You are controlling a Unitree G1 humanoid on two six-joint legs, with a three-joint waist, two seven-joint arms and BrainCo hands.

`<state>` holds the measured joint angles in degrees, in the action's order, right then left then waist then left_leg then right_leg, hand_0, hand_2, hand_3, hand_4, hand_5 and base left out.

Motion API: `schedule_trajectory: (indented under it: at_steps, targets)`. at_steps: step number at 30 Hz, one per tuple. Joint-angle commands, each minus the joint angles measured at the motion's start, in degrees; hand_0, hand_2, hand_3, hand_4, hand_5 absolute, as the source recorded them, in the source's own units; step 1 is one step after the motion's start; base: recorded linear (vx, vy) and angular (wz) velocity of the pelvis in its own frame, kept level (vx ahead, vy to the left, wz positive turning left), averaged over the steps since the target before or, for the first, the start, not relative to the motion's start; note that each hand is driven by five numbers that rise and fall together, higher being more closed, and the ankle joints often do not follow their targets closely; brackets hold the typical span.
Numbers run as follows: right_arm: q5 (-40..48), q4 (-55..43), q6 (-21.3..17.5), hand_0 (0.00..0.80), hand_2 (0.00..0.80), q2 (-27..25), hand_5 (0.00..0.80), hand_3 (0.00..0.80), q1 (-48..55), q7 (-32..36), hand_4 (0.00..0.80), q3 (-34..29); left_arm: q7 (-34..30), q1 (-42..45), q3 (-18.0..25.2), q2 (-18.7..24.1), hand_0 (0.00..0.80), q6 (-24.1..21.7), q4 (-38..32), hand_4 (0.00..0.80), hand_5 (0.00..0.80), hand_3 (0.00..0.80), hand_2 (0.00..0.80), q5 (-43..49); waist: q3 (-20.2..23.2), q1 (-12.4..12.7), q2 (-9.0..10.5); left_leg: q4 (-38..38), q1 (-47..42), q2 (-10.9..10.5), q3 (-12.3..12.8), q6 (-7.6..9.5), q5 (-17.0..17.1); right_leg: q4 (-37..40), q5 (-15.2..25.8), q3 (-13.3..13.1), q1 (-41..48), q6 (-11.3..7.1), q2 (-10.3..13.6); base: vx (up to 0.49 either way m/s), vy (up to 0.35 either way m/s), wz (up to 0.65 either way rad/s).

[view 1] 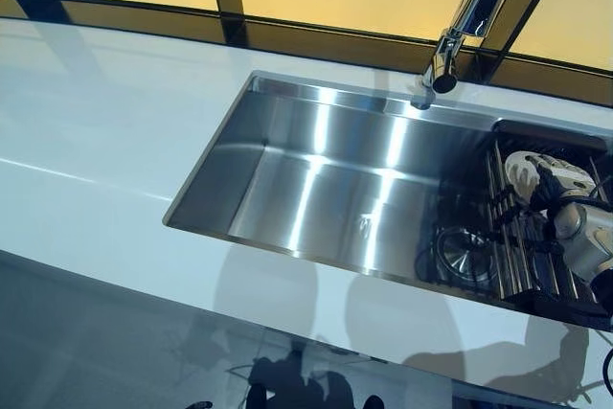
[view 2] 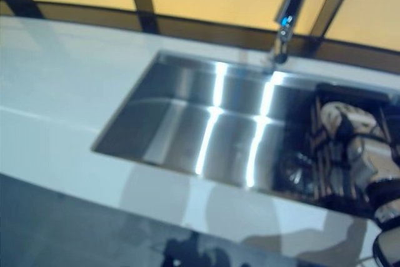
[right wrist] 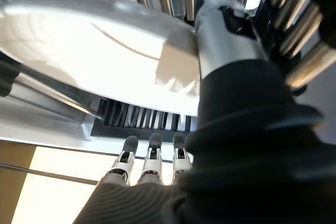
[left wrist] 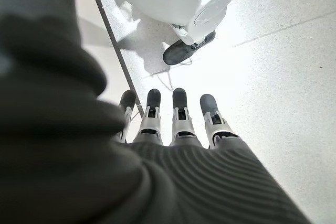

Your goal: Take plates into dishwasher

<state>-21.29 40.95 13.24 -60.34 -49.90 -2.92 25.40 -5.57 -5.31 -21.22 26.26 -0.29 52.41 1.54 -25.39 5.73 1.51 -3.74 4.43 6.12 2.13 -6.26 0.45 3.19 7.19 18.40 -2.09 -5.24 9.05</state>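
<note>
A white plate (view 1: 522,171) stands on edge in the dark drying rack (view 1: 517,261) at the right end of the sink. My right hand (view 1: 575,227) is at the plate. In the right wrist view the plate (right wrist: 105,51) lies between the thumb (right wrist: 220,30), which rests on its rim, and the straight fingers (right wrist: 152,161) beneath it, which do not curl round it. My left hand (left wrist: 178,124) hangs over the floor with straight fingers and holds nothing.
The steel sink (view 1: 316,179) is set in a white counter (view 1: 86,141), with a round drain strainer (view 1: 460,251) by the rack. A chrome faucet (view 1: 460,26) leans over the sink's far edge, with a window behind it.
</note>
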Motion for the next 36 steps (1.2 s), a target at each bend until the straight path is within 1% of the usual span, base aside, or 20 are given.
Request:
schedule_trajectory:
  at_steps: [1,7,13,25,36]
  targets:
    - [-0.52,-0.61,0.57,0.0,0.0,-4.35,0.0,0.0,-3.18,-0.32,0.0,1.95,-0.66,1.53,-2.2,1.08,0.0,0.13,0.2,0.0,0.0,0.0,0.0,0.78,2.93,0.48,2.14,0.19,1.84,-2.43,3.47,4.56,-0.19,-8.95,-9.0,-1.69,-1.85,3.36,-5.35,0.0,0.0,0.0]
    - [0.9,-0.81,1.12,0.0,0.0,-3.37,0.0,0.0,-1.63,2.05,0.0,0.98,-0.84,1.36,-1.86,0.86,0.0,0.05,0.29,0.0,0.0,0.0,0.0,1.27,3.06,0.34,2.21,-0.05,1.73,-2.52,3.6,4.64,-0.4,-9.11,-9.1,-1.75,-1.73,3.36,-5.23,0.0,0.0,0.0]
    - [0.65,-0.08,0.49,0.0,0.0,-2.21,0.0,0.0,-0.46,3.91,0.0,0.47,-0.49,1.0,-2.12,0.56,0.0,-0.09,0.99,0.0,0.0,0.0,0.0,1.37,3.21,0.25,2.56,-0.65,1.52,-2.52,3.82,4.78,-0.7,-8.97,-8.92,-1.86,-1.27,3.33,-5.11,0.0,0.0,0.0]
    - [1.33,-0.57,1.34,0.0,0.0,-0.69,0.0,0.0,0.56,4.81,0.0,0.09,-0.5,0.71,-1.82,0.83,0.0,0.08,0.81,0.0,0.0,0.0,0.0,1.4,3.04,0.28,2.73,-0.2,1.69,-2.66,3.88,4.87,-0.56,-8.39,-8.47,-2.19,-1.44,3.11,-5.28,0.0,0.0,0.0]
    - [3.39,0.37,0.43,0.0,0.0,1.41,0.0,0.0,0.81,5.71,0.0,-0.17,-0.44,-0.25,-1.92,0.56,0.0,-0.09,1.08,0.0,0.0,0.0,0.0,1.27,2.45,0.32,2.46,0.13,2.0,-2.85,3.88,4.95,-0.4,-8.31,-8.28,-2.17,-1.95,3.14,-5.24,0.0,0.0,0.0]
